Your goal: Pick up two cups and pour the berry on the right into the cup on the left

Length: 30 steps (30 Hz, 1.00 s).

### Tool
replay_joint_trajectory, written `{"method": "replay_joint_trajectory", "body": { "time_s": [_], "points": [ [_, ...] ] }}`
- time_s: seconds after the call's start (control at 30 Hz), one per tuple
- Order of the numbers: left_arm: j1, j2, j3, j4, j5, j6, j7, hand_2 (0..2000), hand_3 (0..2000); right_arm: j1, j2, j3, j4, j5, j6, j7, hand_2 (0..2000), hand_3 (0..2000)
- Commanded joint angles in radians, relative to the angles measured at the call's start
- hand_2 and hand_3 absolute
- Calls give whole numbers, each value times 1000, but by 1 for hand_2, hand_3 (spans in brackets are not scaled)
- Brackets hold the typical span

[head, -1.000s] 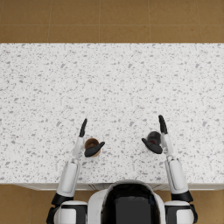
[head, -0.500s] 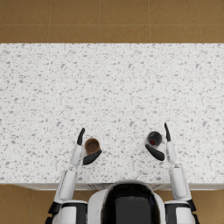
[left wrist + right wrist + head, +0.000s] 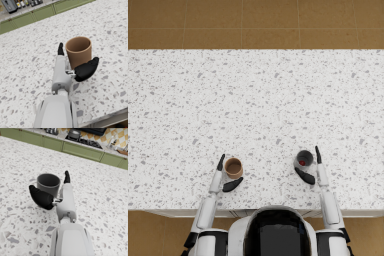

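Note:
A brown cup (image 3: 233, 167) (image 3: 78, 51) stands upright on the speckled counter (image 3: 256, 115) at the front left. My left hand (image 3: 224, 176) (image 3: 75, 63) flanks it with fingers spread, not closed on it. A dark grey cup (image 3: 304, 159) (image 3: 48, 185) stands upright at the front right with a red berry (image 3: 302, 163) inside. My right hand (image 3: 312, 168) (image 3: 51, 193) brackets that cup, thumb on one side and fingers on the other, still apart. The berry is hidden in the right wrist view.
The counter's front edge (image 3: 256, 210) runs just behind my hands. Green cabinets (image 3: 82, 150) and a stove with a pot (image 3: 74, 133) stand beyond the counter's far side. Brown tiled floor (image 3: 256, 22) lies past the counter.
Both hands have drawn back toward the counter's front edge and settled around their cups. The cups stand where they were.

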Motion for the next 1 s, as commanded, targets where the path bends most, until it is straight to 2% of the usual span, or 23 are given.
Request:
{"method": "replay_joint_trajectory", "body": {
  "time_s": [0.03,0.3,0.77,0.8,0.83,0.9,1.0],
  "points": [
    [26,14,1,36,0,0,0,0,0,44,-17,21,-65,0,0,0,0,0],
    [33,34,-10,42,0,0,0,0,0,75,-45,58,-142,0,0,0,0,0],
    [120,101,6,149,-1,-13,-2,0,0,122,-85,66,-205,0,-3,0,0,0],
    [108,97,5,126,-1,-12,-2,1361,327,113,-84,57,-198,0,-3,0,1361,327],
    [98,95,2,98,0,-13,-2,2000,653,107,-83,53,-182,0,49,0,2000,653],
    [88,95,-4,47,0,-31,1,2000,1280,106,-85,47,-170,0,143,-3,2000,1280],
    [96,105,9,-31,0,-31,-2,2000,1280,98,-89,51,-98,0,202,-4,2000,1280]
  ]
}}
